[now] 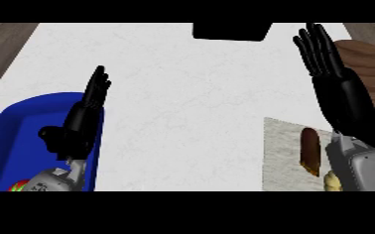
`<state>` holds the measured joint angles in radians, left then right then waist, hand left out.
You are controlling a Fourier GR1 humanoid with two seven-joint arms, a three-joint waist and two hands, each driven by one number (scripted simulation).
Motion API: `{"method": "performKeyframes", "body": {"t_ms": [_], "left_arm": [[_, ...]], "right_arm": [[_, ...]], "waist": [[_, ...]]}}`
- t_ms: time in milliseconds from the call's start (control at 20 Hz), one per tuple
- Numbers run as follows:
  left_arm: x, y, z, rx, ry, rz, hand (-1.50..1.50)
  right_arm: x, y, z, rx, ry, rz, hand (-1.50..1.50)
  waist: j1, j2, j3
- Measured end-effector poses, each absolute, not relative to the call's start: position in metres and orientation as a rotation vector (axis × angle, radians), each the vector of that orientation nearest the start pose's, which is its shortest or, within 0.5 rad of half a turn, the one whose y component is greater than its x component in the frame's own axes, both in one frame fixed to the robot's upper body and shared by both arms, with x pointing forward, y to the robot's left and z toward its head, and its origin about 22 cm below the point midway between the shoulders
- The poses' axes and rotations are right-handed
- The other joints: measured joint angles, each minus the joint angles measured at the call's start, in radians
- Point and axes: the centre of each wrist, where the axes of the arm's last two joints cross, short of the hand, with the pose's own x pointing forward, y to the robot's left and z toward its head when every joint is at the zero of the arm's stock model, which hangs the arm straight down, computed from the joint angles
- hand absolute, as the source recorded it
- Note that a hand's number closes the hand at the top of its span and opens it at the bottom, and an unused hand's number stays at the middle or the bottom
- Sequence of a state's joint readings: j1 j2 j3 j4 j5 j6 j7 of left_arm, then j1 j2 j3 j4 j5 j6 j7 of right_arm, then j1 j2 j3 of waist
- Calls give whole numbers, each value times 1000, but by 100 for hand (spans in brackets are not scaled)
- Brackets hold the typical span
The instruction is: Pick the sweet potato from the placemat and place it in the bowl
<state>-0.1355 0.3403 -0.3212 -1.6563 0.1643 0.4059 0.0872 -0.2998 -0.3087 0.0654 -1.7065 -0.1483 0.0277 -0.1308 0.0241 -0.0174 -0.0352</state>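
Note:
A brown, elongated sweet potato (pixel 310 149) lies lengthwise on a grey placemat (pixel 282 153) at the lower right of the white counter. My right hand (pixel 326 62) hangs above and behind it, fingers straight and pointing away, open and holding nothing; its forearm covers the placemat's right side. A blue bowl (pixel 22 129) sits at the lower left, partly cut by the view's edge. My left hand (pixel 84 114) rests open over the bowl's right rim, fingers up.
A black object (pixel 230 30) sits at the counter's far edge, middle. A brown wooden thing (pixel 359 54) shows at the far right behind my right hand. Bare white counter (pixel 190 109) stretches between bowl and placemat.

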Motion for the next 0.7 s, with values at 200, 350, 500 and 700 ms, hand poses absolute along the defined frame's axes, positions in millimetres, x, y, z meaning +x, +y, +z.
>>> {"method": "performKeyframes", "body": {"t_ms": [200, 350, 500, 700], "left_arm": [[255, 213, 49, 99, -1643, -147, 0], [254, 214, 49, 72, -1638, -202, 0], [250, 208, 44, 11, -1615, -250, 0], [249, 208, 41, -72, -1601, -312, 0]], "right_arm": [[287, -254, 113, -243, -1991, 321, 150], [280, -293, 99, -601, -1832, 359, 150], [267, -321, 76, -904, -1635, 346, -150], [248, -316, 46, -1135, -1477, 320, -150]], "waist": [[-35, 8, 19], [-87, 13, 14], [-106, 18, 19], [-73, 18, 26]]}}
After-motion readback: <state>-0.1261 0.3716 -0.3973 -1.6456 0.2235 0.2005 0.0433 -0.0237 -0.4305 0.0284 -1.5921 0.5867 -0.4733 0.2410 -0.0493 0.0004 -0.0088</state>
